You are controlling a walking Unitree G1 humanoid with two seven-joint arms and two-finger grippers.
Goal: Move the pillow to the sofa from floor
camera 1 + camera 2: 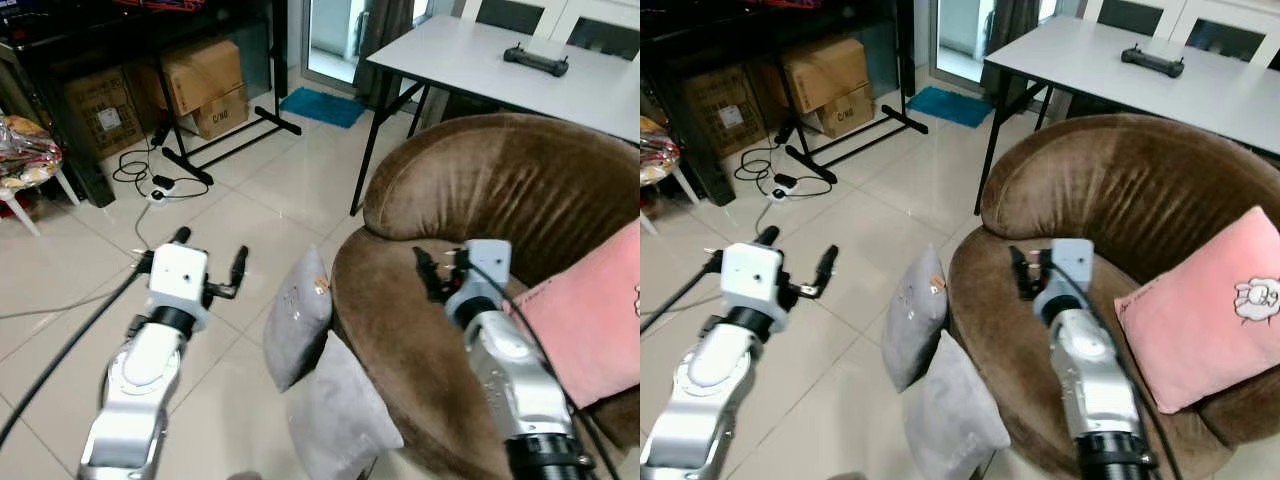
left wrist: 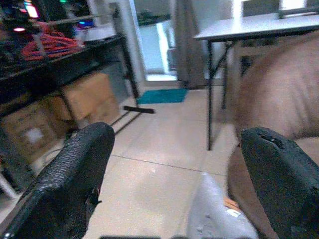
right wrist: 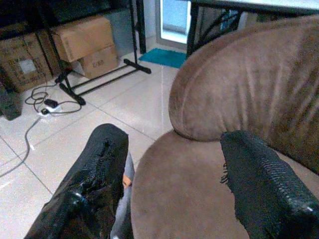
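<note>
Beside the brown sofa (image 1: 480, 230), two grey pillows (image 1: 300, 320) are leaning against its front on the floor (a pink one is already sitting on it), while the left gripper (image 1: 210, 262), fingers spread, and the right gripper (image 1: 432, 272), likewise spread, are both still away from the upper pillow's edges.

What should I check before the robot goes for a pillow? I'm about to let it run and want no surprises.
1. Pillows to pick: ok. The upper grey pillow and the lower grey pillow lean against the sofa, on the floor.
2. Left gripper: ok. Open, holding nothing, over the tiles beside the upper grey pillow.
3. Right gripper: ok. Open, holding nothing, above the sofa seat.
4. Landing spot: ok. Bare seat is free beside the pink pillow.
5. Floor hazards: not ok. A cable lies on the tiles ahead on the left.
6. Grip point on the pillow: cannot tell.
</note>
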